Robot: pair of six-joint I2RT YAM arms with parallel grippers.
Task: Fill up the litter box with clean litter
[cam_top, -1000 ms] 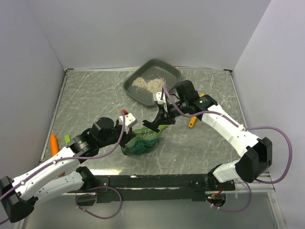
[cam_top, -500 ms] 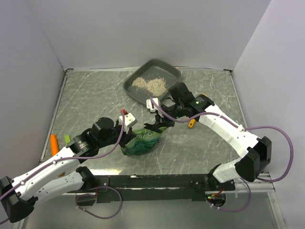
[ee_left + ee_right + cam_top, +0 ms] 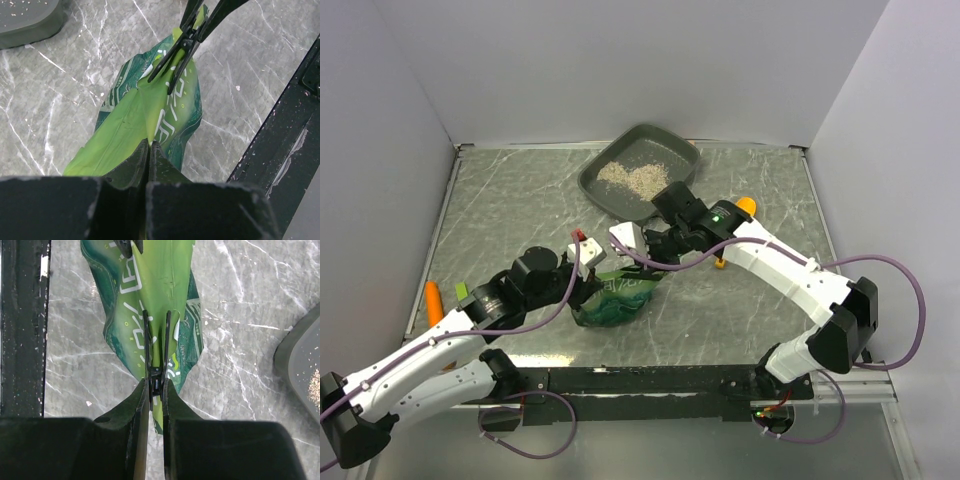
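Where arms meet: green bag [image 3: 617,298]
Left gripper [image 3: 150,145]: jaws pinched on bag
Right gripper [image 3: 156,315]: jaws clamped on scissors
Litter box [image 3: 686,153]: clean litter [image 3: 635,178] inside

1. The table [image 3: 60,100] looks to me like grey stone or a stone-print sheet, smooth, white-veined, with a faint sheen.
2. The bag [image 3: 165,115] is thin green film, glossy and creased.
3. The litter box [image 3: 672,152] reads as dark grey matt plastic.
4. The litter [image 3: 635,178] is pale, dry and grainy.
5. The left gripper [image 3: 150,144] and right gripper [image 3: 156,315] are black, matt, slightly grainy plastic.
6. The arm covers [image 3: 790,270] are smooth white plastic.
7. The rail [image 3: 290,140] is black, dull and scuffed.
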